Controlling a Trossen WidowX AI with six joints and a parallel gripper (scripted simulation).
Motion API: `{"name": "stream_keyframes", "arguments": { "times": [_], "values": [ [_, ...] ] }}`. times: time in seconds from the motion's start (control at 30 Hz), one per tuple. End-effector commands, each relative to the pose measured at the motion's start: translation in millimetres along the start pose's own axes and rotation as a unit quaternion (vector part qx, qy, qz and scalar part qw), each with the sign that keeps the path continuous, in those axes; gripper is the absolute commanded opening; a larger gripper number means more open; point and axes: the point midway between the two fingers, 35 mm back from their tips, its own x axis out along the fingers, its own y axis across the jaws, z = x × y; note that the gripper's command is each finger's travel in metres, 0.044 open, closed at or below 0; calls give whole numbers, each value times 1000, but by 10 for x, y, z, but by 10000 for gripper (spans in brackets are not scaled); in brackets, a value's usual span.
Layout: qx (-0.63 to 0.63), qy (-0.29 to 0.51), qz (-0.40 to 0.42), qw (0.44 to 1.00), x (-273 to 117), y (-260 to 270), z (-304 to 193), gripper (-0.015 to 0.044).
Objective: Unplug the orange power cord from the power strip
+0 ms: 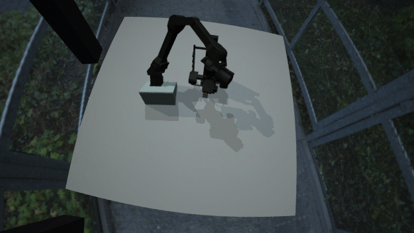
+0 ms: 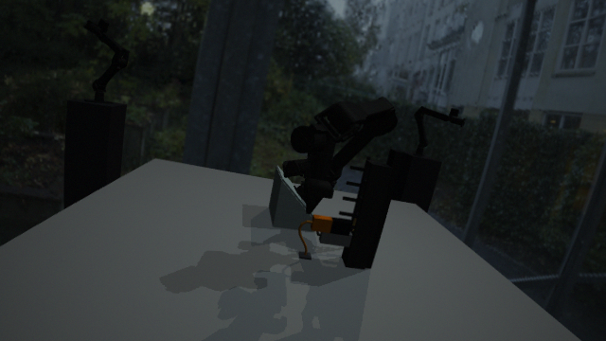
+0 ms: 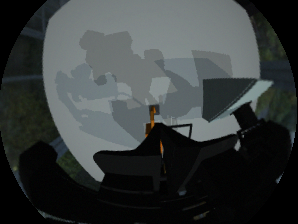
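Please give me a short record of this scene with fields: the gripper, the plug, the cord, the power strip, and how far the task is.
gripper: shut, fingers almost together, directly over the plug
orange plug: appears seated at the strip's face, low down; only a thin orange sliver shows between the fingers in the wrist view
orange cord: curves down from the plug, its free end lying on the table
power strip: dark, standing upright on the table
task progress: plug apparently not yet out; nothing released
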Motion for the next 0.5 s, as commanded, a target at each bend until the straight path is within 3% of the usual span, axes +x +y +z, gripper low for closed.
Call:
{"name": "stream_keyframes", "arguments": {
  "times": [0.0, 0.47],
  "values": [
    [-4, -3, 2, 1000, -18, 20, 78, 0],
    [-4, -3, 1, 1000, -27, 4, 305, 0]
  ]
}}
